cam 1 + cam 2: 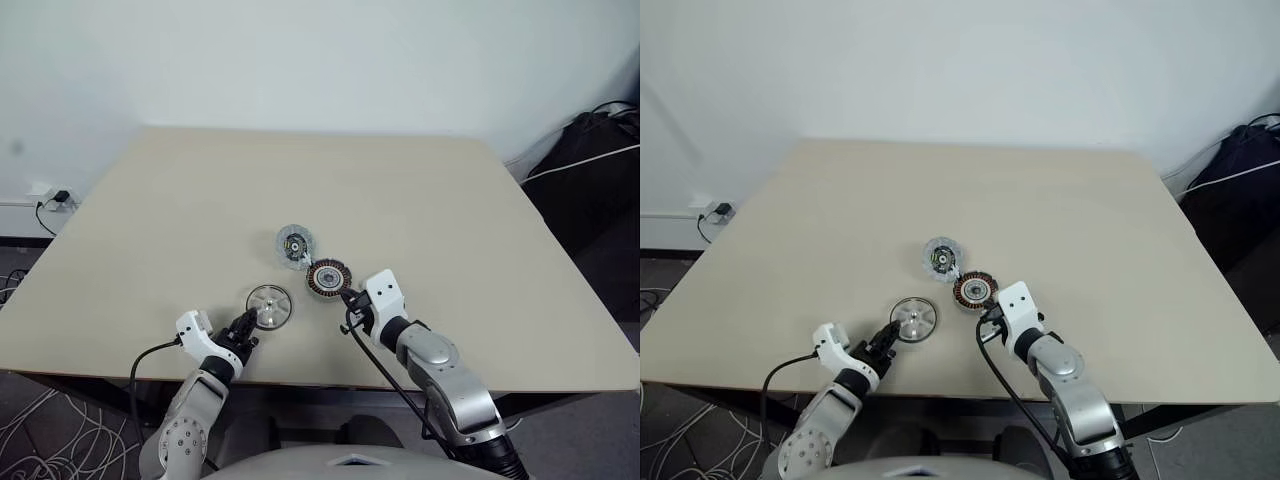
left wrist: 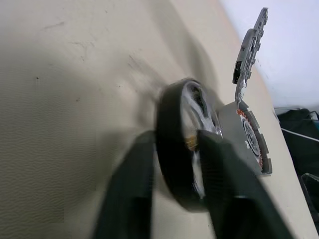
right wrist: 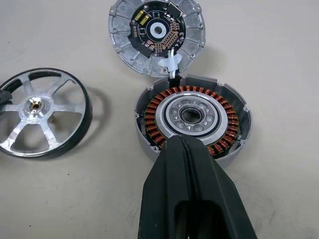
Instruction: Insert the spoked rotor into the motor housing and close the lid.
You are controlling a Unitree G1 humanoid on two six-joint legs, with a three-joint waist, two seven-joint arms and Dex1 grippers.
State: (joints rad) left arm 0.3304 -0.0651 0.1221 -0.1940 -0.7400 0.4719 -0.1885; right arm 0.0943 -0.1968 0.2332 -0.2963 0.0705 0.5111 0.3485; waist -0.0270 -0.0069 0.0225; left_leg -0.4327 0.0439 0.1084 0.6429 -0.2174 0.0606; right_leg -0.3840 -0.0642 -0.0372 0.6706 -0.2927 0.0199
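Your left gripper [image 1: 247, 326] reaches forward and slightly down from the near table edge, its two black fingers [image 2: 227, 194] straddling the dark rim of the spoked rotor [image 1: 269, 305], one on each side of it. From your wrist camera they look closed onto that rim, with the wheel lying flat on the table [image 1: 420, 200].

Your right gripper [image 1: 348, 297] angles in from about five o'clock of the motor housing [image 1: 328, 278], pointing forward and to the left, dipped a little. Its fingers are pressed flat together with no gap, and their tips sit right at the housing's near wall, over the copper windings.

Now the count: one rotor, at about eight o'clock of the housing and just beside it. One housing, near the table's middle, open side up, pale bearing centre ringed in copper. One lid [image 3: 157, 36], flipped open at roughly eleven o'clock of the housing, touching its rim, circuit-board face showing, with short wires running between the two.
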